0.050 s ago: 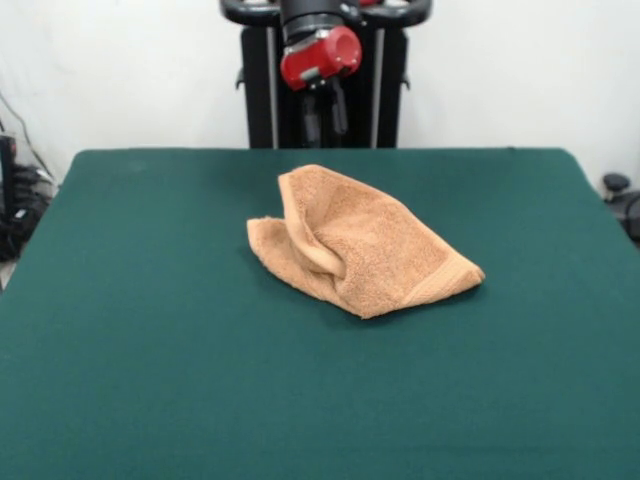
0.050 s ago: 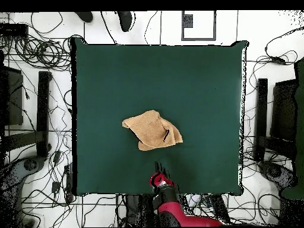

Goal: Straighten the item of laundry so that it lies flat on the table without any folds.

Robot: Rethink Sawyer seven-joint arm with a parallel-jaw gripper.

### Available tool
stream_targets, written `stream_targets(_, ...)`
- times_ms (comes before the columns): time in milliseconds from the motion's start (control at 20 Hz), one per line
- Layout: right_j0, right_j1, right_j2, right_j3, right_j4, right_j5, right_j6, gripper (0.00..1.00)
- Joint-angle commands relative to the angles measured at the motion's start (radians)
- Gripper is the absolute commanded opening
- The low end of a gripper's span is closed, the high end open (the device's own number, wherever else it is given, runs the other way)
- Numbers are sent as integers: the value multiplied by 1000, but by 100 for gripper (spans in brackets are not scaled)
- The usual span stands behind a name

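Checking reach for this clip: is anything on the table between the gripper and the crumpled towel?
Nothing visible. The gripper hangs near the table's edge on the robot's side, and only bare green cloth lies between it and the towel. The towel sits alone, bunched and folded, near the table's middle.

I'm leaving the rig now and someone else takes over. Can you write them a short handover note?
Gripper: drawn back at the robot's edge of the table, holding nothing; its jaws are open.
Towel: near the table's middle, crumpled, with a raised fold and layers overlapping.
Done: nothing visible yet.
Left: grasp an edge, pull the folds out, spread it flat.
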Motion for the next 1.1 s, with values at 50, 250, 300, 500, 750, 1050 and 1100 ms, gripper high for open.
stream_targets(50,41,46,105,-125,44,-40,150,100)
stream_targets(250,30,16,128,-122,36,10,158,100)
stream_targets(300,27,17,131,-123,34,14,161,100)
stream_targets(500,10,28,153,-155,9,41,160,100)
stream_targets(750,-47,33,267,-275,-99,197,153,100)
stream_targets(1050,-39,-23,273,-239,-72,249,121,100)
stream_targets(1100,-36,-29,273,-238,-87,250,107,100)
